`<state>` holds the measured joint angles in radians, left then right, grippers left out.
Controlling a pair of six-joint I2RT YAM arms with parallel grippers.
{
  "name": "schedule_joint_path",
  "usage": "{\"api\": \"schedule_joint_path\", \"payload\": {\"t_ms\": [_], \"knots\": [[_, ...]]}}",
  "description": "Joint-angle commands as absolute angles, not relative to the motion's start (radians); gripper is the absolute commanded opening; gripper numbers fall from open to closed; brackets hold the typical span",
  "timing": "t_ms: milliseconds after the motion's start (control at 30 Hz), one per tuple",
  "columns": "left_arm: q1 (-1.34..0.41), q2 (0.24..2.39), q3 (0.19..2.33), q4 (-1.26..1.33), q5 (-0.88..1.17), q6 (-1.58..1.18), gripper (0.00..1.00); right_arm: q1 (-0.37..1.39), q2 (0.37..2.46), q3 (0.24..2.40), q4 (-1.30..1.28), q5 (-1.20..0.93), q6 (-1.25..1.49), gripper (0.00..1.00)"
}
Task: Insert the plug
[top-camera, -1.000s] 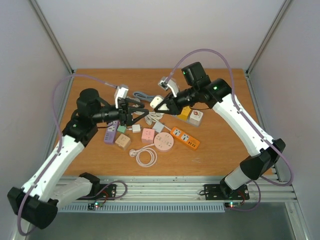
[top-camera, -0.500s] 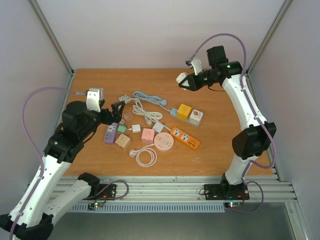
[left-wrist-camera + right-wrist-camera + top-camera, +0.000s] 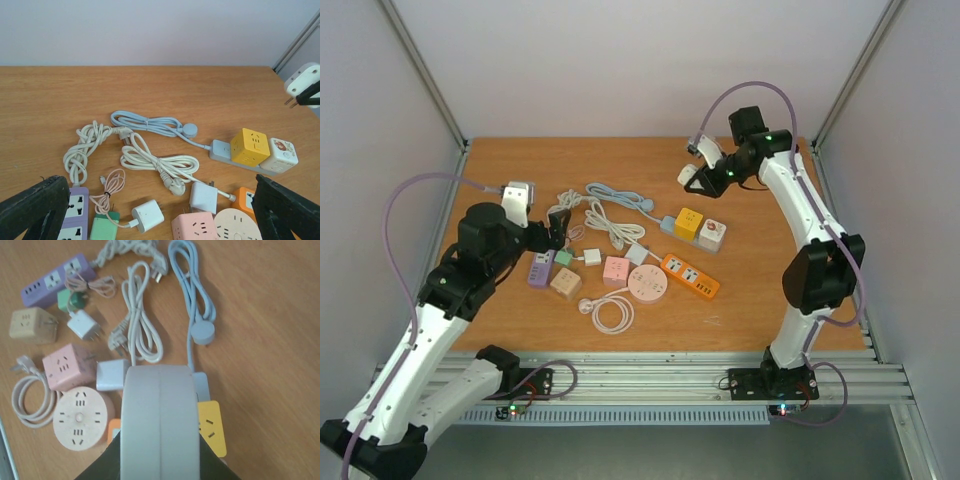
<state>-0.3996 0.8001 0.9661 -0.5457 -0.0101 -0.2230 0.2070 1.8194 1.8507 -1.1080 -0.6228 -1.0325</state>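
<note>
White plug [image 3: 160, 420] clamped between right fingers [image 3: 111, 463] (prongs pointing away)

No legible text, brand marks or numbers in any view. White socket cube [image 3: 278, 154] bears a small coloured print, unreadable.

Bright, even, diffuse lighting; faint soft shadows on table [image 3: 760, 300]. Wrist views sharp; close-up white plug [image 3: 160, 425] slightly soft.
</note>
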Motion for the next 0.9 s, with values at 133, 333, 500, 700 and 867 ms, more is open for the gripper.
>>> {"api": "schedule_joint_path", "payload": {"t_ms": [133, 333, 500, 700, 867], "knots": [[-0.397, 0.823, 0.95, -0.495, 0.035, -0.181, 0.99, 0.194, 1.946, 1.843, -1.203, -0.586, -1.151, 0.01], [-0.396, 0.83, 0.945, -0.491, 0.047, -0.17, 0.99, 0.193, 1.963, 1.777, -1.107, -0.572, -1.156, 0.01], [-0.396, 0.823, 0.94, -0.484, 0.066, -0.153, 0.99, 0.193, 1.992, 1.764, -1.076, -0.531, -1.176, 0.01], [-0.396, 0.822, 0.93, -0.473, 0.07, -0.141, 0.99, 0.193, 2.013, 1.75, -1.059, -0.502, -1.193, 0.01], [-0.394, 0.826, 0.93, -0.473, 0.069, -0.138, 0.99, 0.193, 2.026, 1.746, -1.056, -0.508, -1.201, 0.01]]}}
